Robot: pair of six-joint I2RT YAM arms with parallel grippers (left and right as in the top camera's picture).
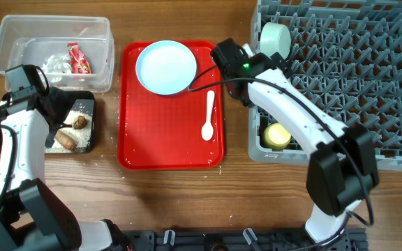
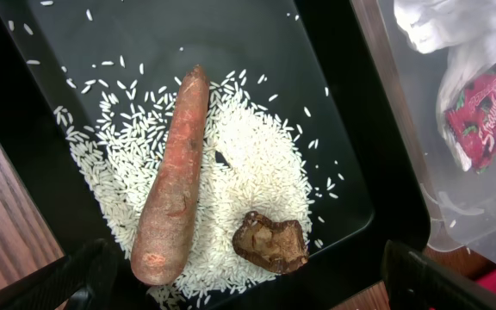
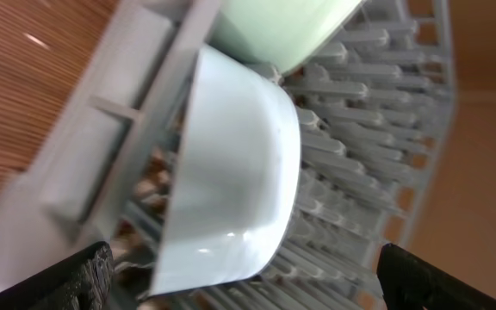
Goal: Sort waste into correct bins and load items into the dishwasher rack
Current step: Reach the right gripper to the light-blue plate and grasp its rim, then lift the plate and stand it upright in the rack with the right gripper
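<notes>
The black tray [image 1: 89,103] holds rice crumbs [image 2: 257,164], the carrot-shaped piece [image 2: 175,185] and the brown lump [image 2: 271,243]. My left gripper [image 2: 261,291] is open and empty over the tray. The clear tub [image 1: 19,31] holds the tissue [image 1: 54,64] and the red wrapper [image 1: 79,58]. The grey rack [image 1: 354,77] holds a pale green bowl on edge [image 1: 276,38] and the yellow cup [image 1: 279,136]. My right gripper [image 3: 248,288] is open at the rack's left edge [image 1: 262,61], its fingers wide of a pale blue-white bowl [image 3: 231,172] standing among the pegs.
The flat red serving tray [image 1: 166,139] lies between the bins and the rack. It carries the pale blue plate [image 1: 166,66] and the white spoon [image 1: 208,118]. Stray rice grains lie on the wood by the black tray.
</notes>
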